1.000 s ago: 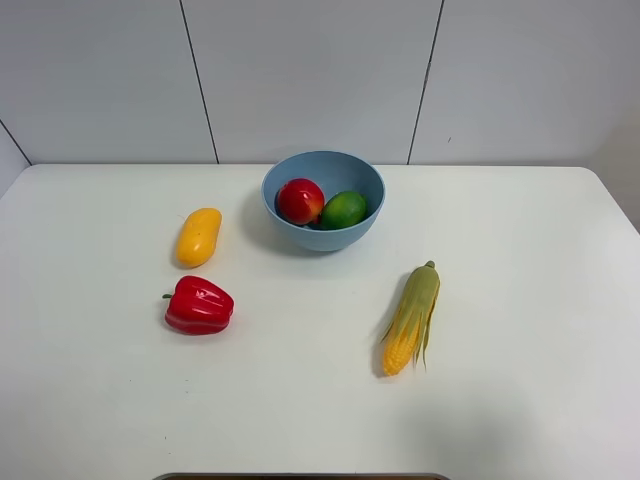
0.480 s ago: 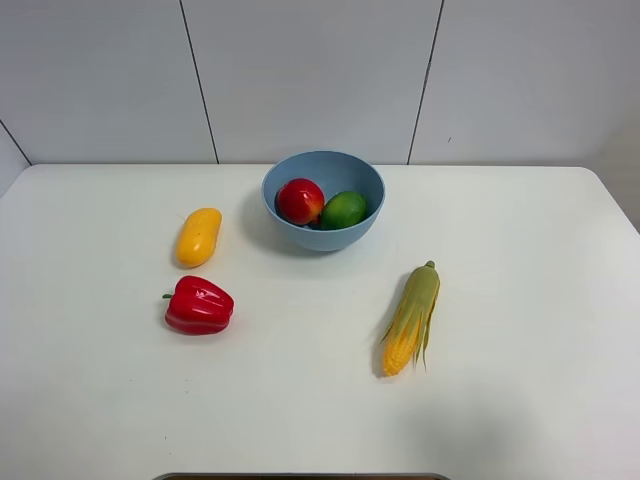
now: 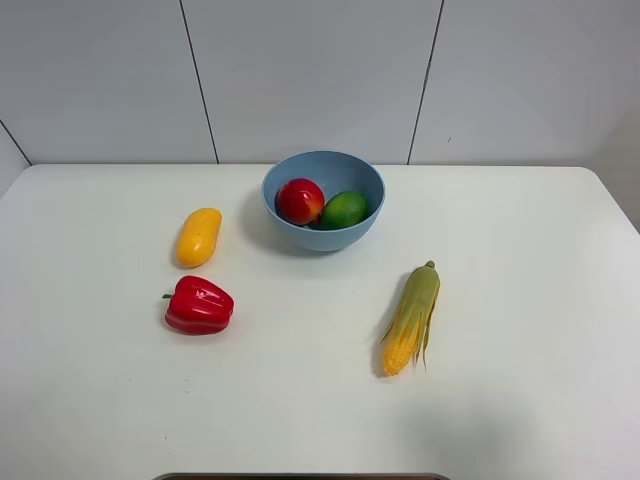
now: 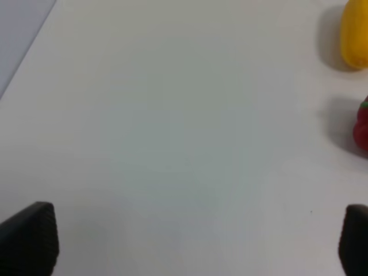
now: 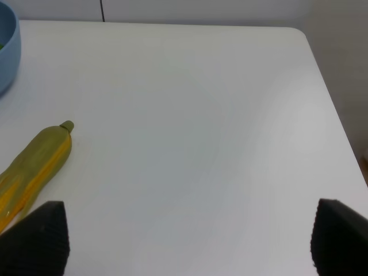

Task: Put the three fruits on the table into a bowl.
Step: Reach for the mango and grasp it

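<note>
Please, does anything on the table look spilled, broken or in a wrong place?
Nothing is spilled or damaged. The mango, red pepper and corn lie on the table, outside the bowl that holds the apple and lime.

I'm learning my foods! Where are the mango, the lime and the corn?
mango (image 3: 198,237), exterior high view, middle of its skin.
lime (image 3: 343,210), exterior high view, its green top.
corn (image 3: 410,318), exterior high view, middle of husk.
</note>
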Motion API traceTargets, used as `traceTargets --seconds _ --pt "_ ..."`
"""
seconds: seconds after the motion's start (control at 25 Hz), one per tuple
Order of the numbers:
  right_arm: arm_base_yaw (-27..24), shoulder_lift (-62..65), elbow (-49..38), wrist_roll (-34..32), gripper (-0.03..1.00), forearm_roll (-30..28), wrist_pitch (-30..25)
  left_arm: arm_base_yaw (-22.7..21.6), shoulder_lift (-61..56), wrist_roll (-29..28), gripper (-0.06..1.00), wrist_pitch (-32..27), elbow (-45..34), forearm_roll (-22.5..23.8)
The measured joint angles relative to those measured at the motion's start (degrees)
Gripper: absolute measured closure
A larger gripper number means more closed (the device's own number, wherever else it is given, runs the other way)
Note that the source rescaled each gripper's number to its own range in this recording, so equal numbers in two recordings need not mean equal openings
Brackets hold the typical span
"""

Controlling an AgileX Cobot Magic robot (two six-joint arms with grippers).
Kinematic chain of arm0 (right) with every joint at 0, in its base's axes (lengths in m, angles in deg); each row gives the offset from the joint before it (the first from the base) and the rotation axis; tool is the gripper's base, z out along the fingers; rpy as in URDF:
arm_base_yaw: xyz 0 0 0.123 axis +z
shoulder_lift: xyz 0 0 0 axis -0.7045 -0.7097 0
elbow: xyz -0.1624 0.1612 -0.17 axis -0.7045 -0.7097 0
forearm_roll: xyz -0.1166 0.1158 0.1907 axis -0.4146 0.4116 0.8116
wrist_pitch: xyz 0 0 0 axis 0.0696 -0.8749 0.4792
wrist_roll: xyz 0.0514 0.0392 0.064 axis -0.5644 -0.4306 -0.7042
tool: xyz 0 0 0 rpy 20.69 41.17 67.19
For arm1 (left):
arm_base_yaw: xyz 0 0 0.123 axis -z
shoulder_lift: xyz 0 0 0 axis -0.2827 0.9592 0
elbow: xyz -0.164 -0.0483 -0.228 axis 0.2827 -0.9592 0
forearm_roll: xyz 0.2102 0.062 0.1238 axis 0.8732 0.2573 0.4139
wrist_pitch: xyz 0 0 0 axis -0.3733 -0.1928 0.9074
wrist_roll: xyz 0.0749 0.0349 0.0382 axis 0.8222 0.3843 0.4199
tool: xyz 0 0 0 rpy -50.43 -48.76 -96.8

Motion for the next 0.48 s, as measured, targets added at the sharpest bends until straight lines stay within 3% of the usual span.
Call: traceTargets --seconds 0.48 --pt "0.00 0.00 0.00 0.00 0.46 0.00 0.00 0.00 0.00 -0.05 -0.06 0.00 0.00 0.18"
